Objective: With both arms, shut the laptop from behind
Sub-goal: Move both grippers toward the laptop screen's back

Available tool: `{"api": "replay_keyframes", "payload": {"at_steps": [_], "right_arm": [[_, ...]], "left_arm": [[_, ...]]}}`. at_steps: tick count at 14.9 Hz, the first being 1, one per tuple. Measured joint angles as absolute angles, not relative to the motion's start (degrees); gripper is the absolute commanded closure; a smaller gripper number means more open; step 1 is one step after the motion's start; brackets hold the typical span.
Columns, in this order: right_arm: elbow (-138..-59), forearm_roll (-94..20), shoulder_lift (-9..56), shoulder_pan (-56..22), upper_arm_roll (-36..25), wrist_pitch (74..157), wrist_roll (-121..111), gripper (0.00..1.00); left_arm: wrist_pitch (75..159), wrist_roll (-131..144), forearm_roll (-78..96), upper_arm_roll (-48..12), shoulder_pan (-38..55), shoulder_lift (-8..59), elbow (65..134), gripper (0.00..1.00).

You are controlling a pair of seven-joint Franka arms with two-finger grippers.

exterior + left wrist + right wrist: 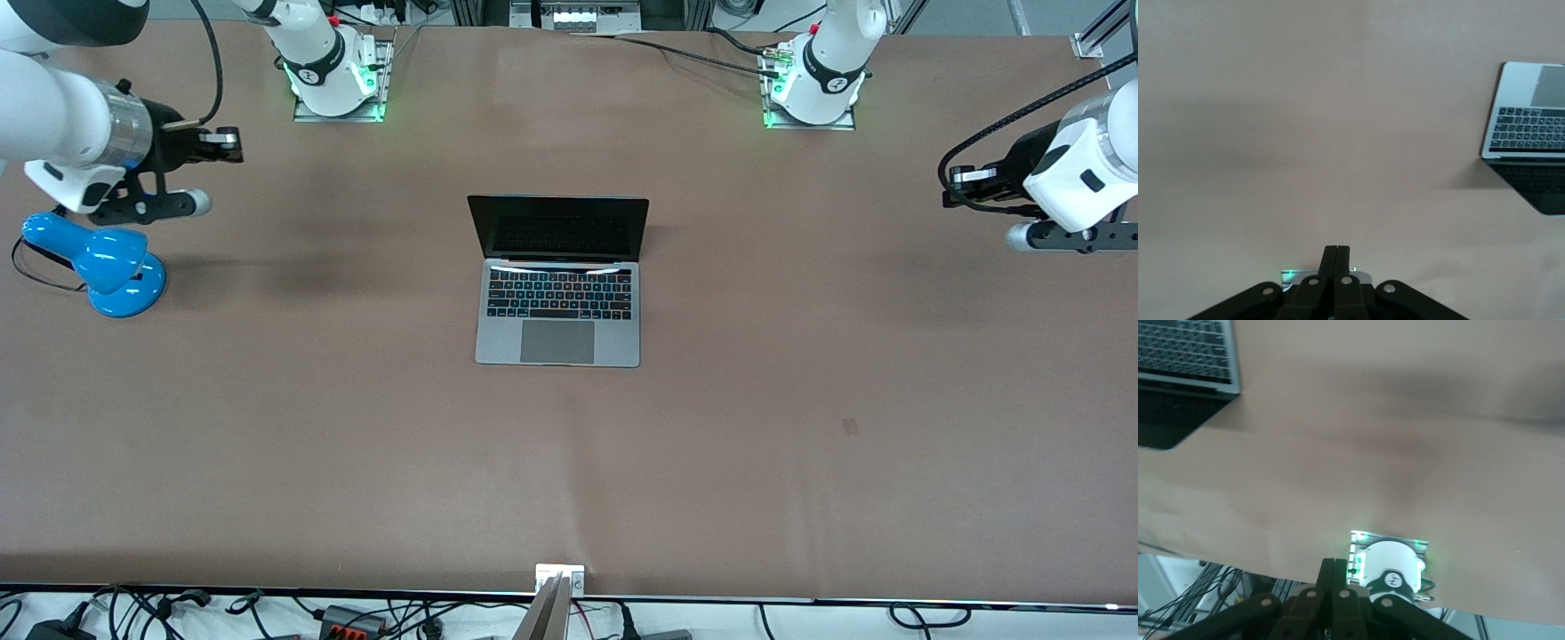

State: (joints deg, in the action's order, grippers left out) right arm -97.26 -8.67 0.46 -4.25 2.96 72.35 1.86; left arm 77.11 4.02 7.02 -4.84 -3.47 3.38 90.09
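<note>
**Item 1. Tabletop point(800, 498).** Brown sheet. It is bare at the edge nearest the front camera.

**Item 2. Laptop point(558, 302).** Sits mid-tabletop, open. The keyboard deck faces the front camera and the dark screen stands near upright on the side toward the arm bases. Nothing touches it.

**Item 3. Blue desk lamp point(102, 262).** At about 9 o'clock from the laptop and well apart from it, at the right arm's end. Its black cord curls beside it on the tabletop.

**Item 4. Right arm point(71, 124).** At about 10 o'clock from the laptop. Its jaws hang over the tabletop just above the lamp, pressed together and holding nothing; the fingers point(1333, 577) meet.

**Item 5. Left arm point(1080, 169).** Between 2 and 3 o'clock from the laptop. Its jaws are over bare tabletop at its own end, likewise pinched together and empty; the fingers point(1336, 260) meet.

**Item 6. Hazards, as judged.**
- The right arm could clip the lamp head or snag its cord as it swings inward, since it hangs so close above it.
- Unequal timing on the lid's back face could twist the hinge or skew the laptop.
- Contact low on the lid would slide the whole laptop toward the front camera, not fold it.
- A hard push could slam the lid.
- The narrow closed tips could scratch the metal.
</note>
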Motion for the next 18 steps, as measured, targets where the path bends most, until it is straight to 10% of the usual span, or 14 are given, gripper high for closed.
{"api": "replay_keyframes", "payload": {"at_steps": [9, 18], "right_arm": [[-98.7, -9.5, 0.1, -17.7, 3.3, 80.1, 12.1, 1.00], [-110.1, -9.6, -4.7, -28.4, 3.5, 92.5, 20.6, 1.00]], "left_arm": [[81.0, 5.7, 14.0, -14.7, -0.7, 11.1, 92.4, 1.00], [99.9, 12.5, 19.1, -28.5, -0.7, 2.4, 112.5, 1.00]]}}
